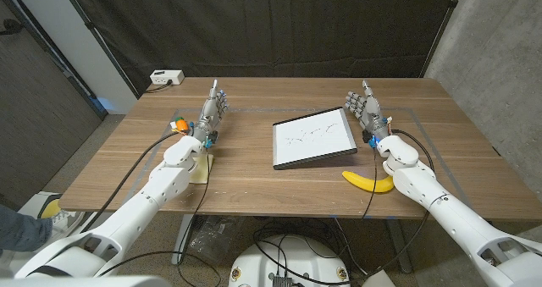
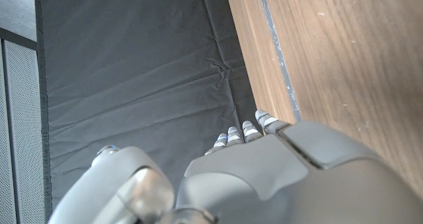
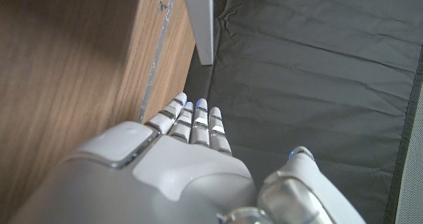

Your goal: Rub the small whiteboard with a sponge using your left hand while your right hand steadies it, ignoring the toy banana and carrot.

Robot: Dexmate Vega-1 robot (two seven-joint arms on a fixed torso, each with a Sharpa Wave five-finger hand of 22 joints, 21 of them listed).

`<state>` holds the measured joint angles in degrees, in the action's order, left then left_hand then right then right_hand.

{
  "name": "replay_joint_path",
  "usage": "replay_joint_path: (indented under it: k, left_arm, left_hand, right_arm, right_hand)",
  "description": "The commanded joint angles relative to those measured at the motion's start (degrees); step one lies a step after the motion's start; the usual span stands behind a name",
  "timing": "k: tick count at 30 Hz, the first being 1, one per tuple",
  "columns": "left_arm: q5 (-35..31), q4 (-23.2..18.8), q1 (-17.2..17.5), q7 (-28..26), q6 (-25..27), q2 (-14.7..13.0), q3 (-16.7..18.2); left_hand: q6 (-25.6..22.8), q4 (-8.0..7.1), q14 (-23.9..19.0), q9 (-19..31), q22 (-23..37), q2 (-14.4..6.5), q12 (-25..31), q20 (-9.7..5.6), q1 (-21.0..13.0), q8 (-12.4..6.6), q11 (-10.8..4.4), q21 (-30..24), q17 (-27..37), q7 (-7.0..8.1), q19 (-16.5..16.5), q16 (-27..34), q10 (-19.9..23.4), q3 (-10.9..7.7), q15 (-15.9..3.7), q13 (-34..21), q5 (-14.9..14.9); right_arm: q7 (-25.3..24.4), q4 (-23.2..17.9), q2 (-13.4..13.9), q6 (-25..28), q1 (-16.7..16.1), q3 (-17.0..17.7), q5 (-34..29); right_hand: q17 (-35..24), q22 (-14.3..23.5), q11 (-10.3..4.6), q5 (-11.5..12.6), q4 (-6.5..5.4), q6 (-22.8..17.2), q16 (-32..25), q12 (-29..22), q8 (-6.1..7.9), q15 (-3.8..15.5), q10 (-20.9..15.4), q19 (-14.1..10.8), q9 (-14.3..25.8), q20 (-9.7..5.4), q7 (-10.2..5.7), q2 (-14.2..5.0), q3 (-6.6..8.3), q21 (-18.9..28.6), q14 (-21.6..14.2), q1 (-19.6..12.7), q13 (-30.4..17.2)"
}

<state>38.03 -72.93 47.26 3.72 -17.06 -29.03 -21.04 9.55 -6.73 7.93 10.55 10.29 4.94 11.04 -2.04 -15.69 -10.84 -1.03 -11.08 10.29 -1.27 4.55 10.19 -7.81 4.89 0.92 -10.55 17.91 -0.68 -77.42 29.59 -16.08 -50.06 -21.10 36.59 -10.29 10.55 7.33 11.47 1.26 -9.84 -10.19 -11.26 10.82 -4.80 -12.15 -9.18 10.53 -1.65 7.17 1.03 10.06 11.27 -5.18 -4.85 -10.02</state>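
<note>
Both hands empty, fingers straight: left hand (image 1: 212, 111) nr carrot (image 1: 178, 125), right hand (image 1: 364, 109) beside whiteboard (image 1: 313, 138); banana (image 1: 367, 182) nr right forearm.

Open counter (image 1: 246, 143) between left robot hand (image 1: 212, 111) and whiteboard (image 1: 312, 138); carrot (image 1: 179, 125) beside left wrist, banana (image 1: 367, 181) against right forearm.

My arms: glossy white shells w/ black cables; left hand (image 1: 212, 111) & right hand (image 1: 364, 107) grey, silver-banded fingers, blue-tinted tips.

Scribbled small whiteboard (image 1: 313, 138) stands propped at a slant mid-table, untouched.
</note>
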Motion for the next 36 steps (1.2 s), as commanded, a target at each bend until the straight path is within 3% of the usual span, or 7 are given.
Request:
replay_joint_path:
  k: [1, 13, 18, 25, 36]
  left_arm:
    - [0.97, -1.29, 0.77, 1.45, 0.03, -1.26, 0.65]
    - [0.36, -7.21, 5.10, -0.72, 1.69, -5.41, 1.99]
    - [0.97, -7.34, 6.05, -0.21, 0.30, -5.34, 2.59]
    - [1.58, -6.98, 6.51, 1.29, -1.17, -5.09, 2.74]
    - [-0.33, -13.22, 8.99, -3.14, 2.52, -7.92, 3.04]
  left_hand:
    - [1.27, -0.30, 0.46, 0.18, 0.30, -0.17, 0.26, -0.24, -0.56, -0.40, 0.20, -0.29, 0.23, -0.13, 0.58, 0.37, -0.62, 0.03, 0.01, -0.14, 0.26]
    - [0.99, -0.03, -0.47, 0.18, 0.28, -0.61, 0.53, 0.31, -1.20, -0.53, 0.17, -0.45, 0.21, -0.33, 0.52, 0.70, -0.05, -0.02, 0.11, -0.14, 0.52]
    - [0.53, 0.11, -0.98, 0.19, 0.27, -0.79, 0.72, 0.54, -1.53, -0.71, 0.39, -0.63, 0.20, -0.43, 0.15, 0.83, 0.44, -0.02, 0.23, -0.14, 0.62]
    - [-0.22, 0.35, -1.78, 0.19, 0.26, -1.03, 1.06, 0.75, -2.07, -0.95, 0.51, -0.86, 0.19, -0.43, -0.35, 0.99, 1.47, -0.02, 0.23, -0.14, 0.76]
    - [-1.94, 0.77, -3.21, 0.17, 0.23, -1.66, 1.47, 1.17, -3.16, -1.43, 0.86, -1.24, 0.16, -0.85, -1.41, 1.23, 2.98, -0.18, 0.49, -0.15, 0.95]
  right_arm:
    - [-2.97, -4.68, 1.31, 0.57, -2.73, 0.52, -1.00]
    - [-10.49, -16.20, 7.24, 4.34, -8.00, 2.88, -5.99]
    - [-12.62, -19.26, 7.83, 4.87, -10.10, 3.95, -6.49]
    - [-13.13, -22.46, 9.63, 6.57, -12.15, 5.00, -6.68]
    - [-12.81, -27.58, 13.79, 10.45, -15.31, 7.16, -6.28]
  right_hand:
    - [-0.09, 0.13, -0.13, 0.41, 0.20, -0.29, -0.25, -0.27, 0.23, -0.43, -0.23, -0.36, 0.09, -0.19, -0.12, 0.07, 0.41, 0.42, 0.07, -0.74, -0.18]
    - [-0.06, -0.01, -0.68, 0.25, 2.78, -0.51, -1.13, -1.29, 0.66, -0.18, -3.04, -3.82, 0.26, 0.25, -0.44, 0.46, 1.11, 1.42, -3.27, -4.62, -0.29]
    - [-0.06, -0.01, -0.73, 0.16, 3.42, -0.74, -1.25, -1.63, 0.78, 0.08, -4.24, -4.74, 0.29, 0.22, -0.49, 0.40, 1.34, 1.62, -4.23, -5.65, -0.32]
    - [-0.06, 0.03, -0.82, -0.04, 4.12, -3.43, -1.28, -1.83, 1.68, 0.16, -5.28, -5.42, 0.37, 0.25, -0.92, 0.20, 1.61, 1.65, -5.38, -6.81, -0.36]
    - [-0.09, 0.08, -1.20, -0.21, 4.79, -3.01, -1.48, -2.04, 1.28, 0.19, -6.40, -8.01, 0.48, 0.84, -0.75, -0.26, 2.00, 2.39, -7.27, -8.09, -0.46]
